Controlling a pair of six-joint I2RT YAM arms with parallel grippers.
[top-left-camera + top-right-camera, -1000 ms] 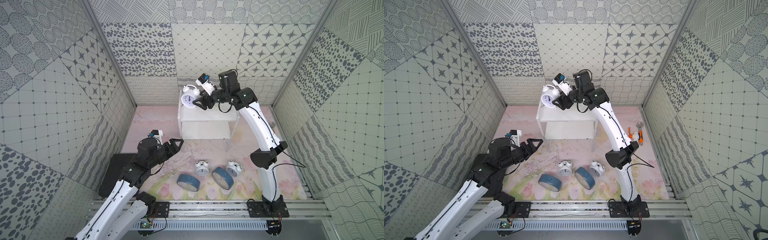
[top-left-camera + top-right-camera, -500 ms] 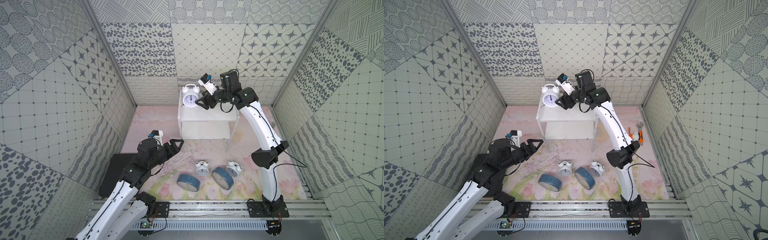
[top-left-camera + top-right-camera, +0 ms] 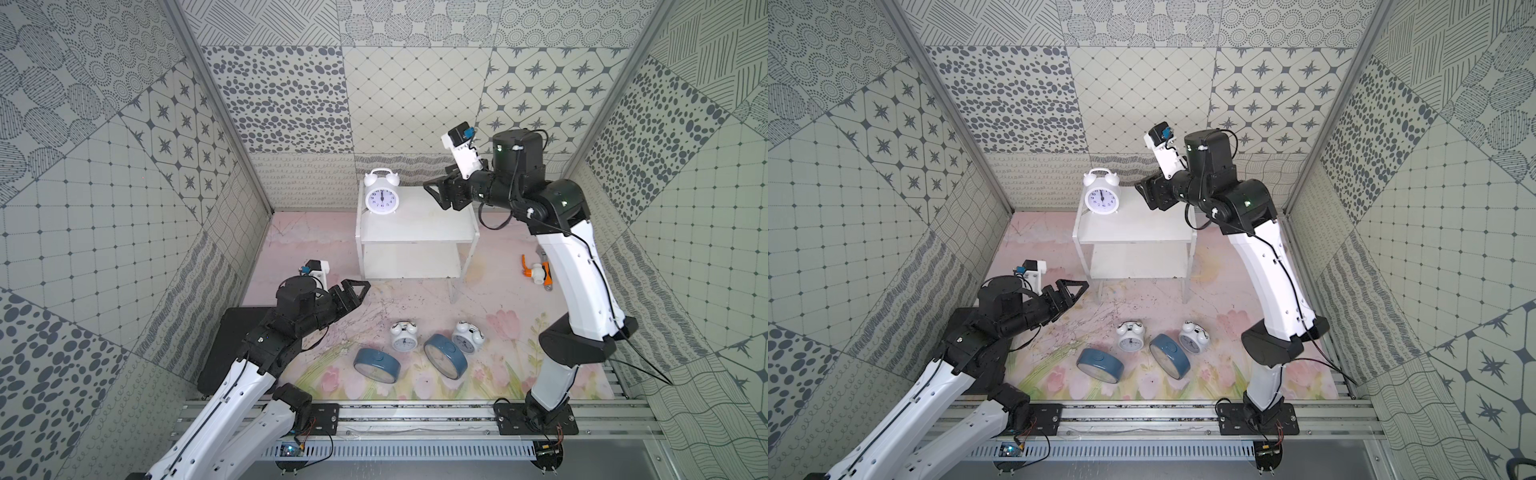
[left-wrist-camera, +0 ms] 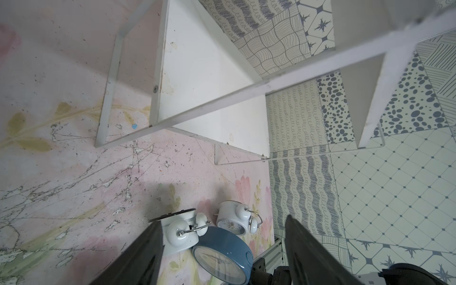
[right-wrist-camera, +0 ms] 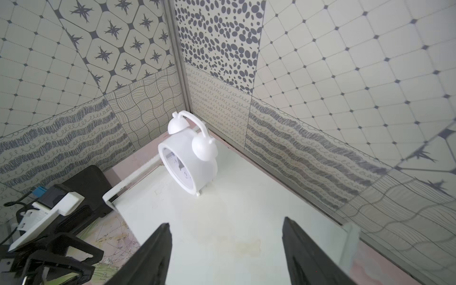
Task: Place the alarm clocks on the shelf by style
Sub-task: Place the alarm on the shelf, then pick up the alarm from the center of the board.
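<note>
1. Patterned grey-and-cream walls box in a floral mat (image 3: 494, 299). Every clock I must sort is on it or on the white shelf (image 3: 432, 226) at its far side.
2. Furthest left, my left claw (image 3: 360, 293) hovers over the mat with its fingers apart and nothing between them, as the left wrist view confirms.
3. Four clocks lie in a loose row on the mat: the left blue clock (image 3: 376, 365), the middle white clock (image 3: 404, 337), the right blue clock (image 3: 445, 360) and the right white clock (image 3: 468, 336). The right blue clock is tilted, and both white ones sit close against it.
4. On the shelf, the shelved white clock (image 3: 381, 195) stands upright at the left end of the top tier, face to the front. The lower tier holds nothing.
5. My right claw (image 3: 436, 195) hangs over the right part of that top tier, fingers spread and empty, clear of the shelved white clock.
6. I judge the release done. I should lift this claw up and away, not sweep it past the bells. The next white twin-bell clock should go just beside the shelved one, leaving the lower tier for the blue pair. I should lift it straight up, so the leaning blue clock isn't dragged.
7. Far right, the orange-and-white tool (image 3: 538, 272) is not mine to move.
</note>
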